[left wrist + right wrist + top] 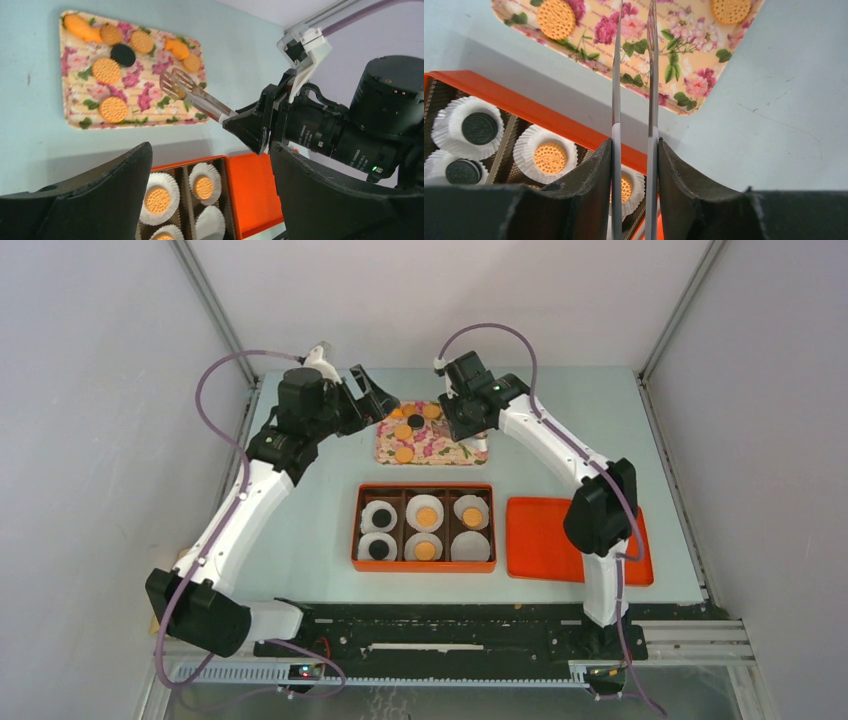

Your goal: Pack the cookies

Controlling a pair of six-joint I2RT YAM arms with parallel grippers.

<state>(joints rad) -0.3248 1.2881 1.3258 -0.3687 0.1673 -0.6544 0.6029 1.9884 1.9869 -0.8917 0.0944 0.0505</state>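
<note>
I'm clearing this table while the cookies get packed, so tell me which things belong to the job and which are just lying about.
In the job:
cookies on the floral tray
orange box with paper liners, one empty
tongs, held in the right gripper

Lying about:
orange lid, right of the box
left gripper, open and empty

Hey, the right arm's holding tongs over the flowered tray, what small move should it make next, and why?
Probably lower the tongs in the right gripper onto the nearby orange cookie on the floral tray and squeeze. The tongs look empty above the tray, and one white liner in the orange box has no cookie yet.
</note>
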